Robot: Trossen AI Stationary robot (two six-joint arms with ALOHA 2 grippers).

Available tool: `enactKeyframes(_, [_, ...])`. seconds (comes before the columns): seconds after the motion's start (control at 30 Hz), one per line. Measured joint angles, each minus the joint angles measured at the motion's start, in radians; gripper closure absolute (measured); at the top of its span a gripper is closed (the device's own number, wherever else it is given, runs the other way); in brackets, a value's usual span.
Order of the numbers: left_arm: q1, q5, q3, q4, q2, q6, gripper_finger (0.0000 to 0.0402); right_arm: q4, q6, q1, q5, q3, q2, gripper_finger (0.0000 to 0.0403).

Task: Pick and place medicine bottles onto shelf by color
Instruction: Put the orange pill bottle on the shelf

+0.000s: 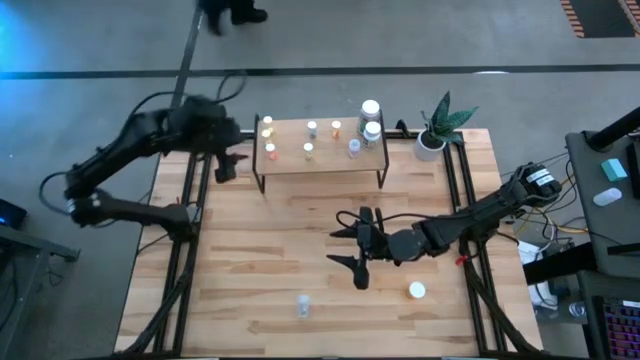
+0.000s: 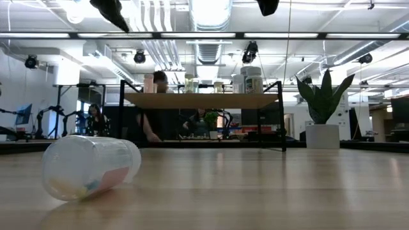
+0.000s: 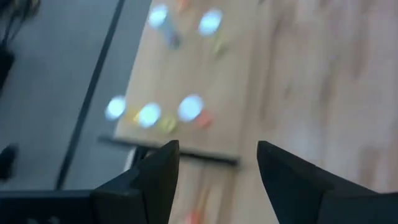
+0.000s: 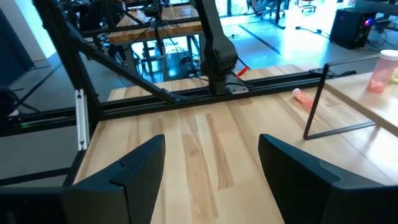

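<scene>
The shelf (image 1: 320,160) stands at the table's far side on thin black legs. Several small medicine bottles (image 1: 308,150) and two larger white-capped ones (image 1: 371,120) stand on it. On the table, a clear bottle (image 1: 303,305) lies on its side near the front edge, and a white-capped one (image 1: 417,290) sits to its right. An orange bottle (image 4: 303,98) lies by a shelf leg. My left gripper (image 1: 226,165) hovers open and holding nothing off the shelf's left end, raised above it (image 3: 217,149). My right gripper (image 1: 345,248) stands open and holding nothing over the table's middle (image 4: 211,146).
A white pot with a green plant (image 1: 435,130) stands at the far right corner, beside the shelf. Black rails (image 1: 190,230) run along the table's left and right sides. People sit in the room beyond the table (image 2: 153,108). Bare planks lie between the shelf and my right gripper.
</scene>
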Motion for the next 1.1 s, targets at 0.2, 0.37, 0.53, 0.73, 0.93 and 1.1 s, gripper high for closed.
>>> enactKeyframes(0.2, [-0.072, 0.176, -0.355, 0.401, -0.288, -0.124, 0.0202, -0.055, 0.073, 0.005, 0.000, 0.000, -0.003, 0.0154])
enactKeyframes(0.37, [-0.154, 0.189, -0.675, 0.725, -0.492, -0.213, 0.0202, -0.338, 0.320, 0.005, -0.001, 0.037, -0.029, 0.0158])
enactKeyframes(0.53, [-0.221, 0.231, -0.947, 1.026, -0.663, -0.318, 0.0202, -0.706, 0.515, 0.007, -0.075, 0.135, -0.027, 0.0165])
enactKeyframes(0.73, [-0.305, 0.259, -1.240, 1.474, -0.784, -0.378, 0.0202, -0.888, 0.645, 0.046, -0.225, 0.245, 0.005, 0.0167])
enactKeyframes(0.93, [-0.374, 0.299, -1.440, 1.909, -0.795, -0.405, 0.0202, -1.130, 0.799, 0.109, -0.361, 0.327, 0.070, 0.0167])
enactKeyframes(1.1, [-0.390, 0.317, -1.497, 2.058, -0.767, -0.406, 0.0202, -1.318, 0.944, 0.179, -0.442, 0.359, 0.116, 0.0166])
